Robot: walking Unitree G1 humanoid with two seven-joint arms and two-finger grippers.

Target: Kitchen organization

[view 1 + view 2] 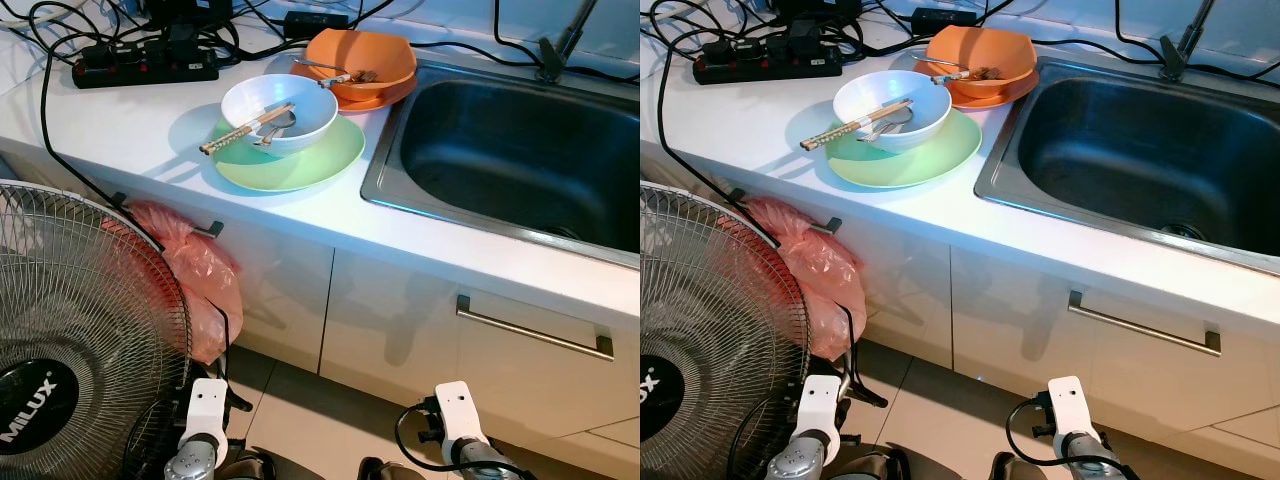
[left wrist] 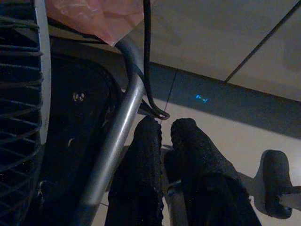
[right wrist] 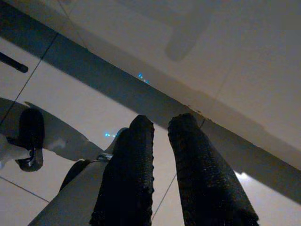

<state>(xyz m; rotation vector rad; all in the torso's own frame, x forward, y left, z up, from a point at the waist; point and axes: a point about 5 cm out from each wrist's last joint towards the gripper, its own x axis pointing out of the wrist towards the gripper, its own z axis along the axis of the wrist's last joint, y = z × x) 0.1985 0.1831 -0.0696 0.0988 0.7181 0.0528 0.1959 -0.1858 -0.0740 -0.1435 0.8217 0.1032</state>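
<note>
A standing fan is beside a pink plastic bag; a power strip lies on the counter.

I log: white countertop; pale green plate; white bowl, blue-tinted inside; tan chopsticks; orange bowl on orange plate; grey steel sink; black power strip; pink-red plastic bag; grey wire fan, black hub, white lettering; white cabinets.
</note>
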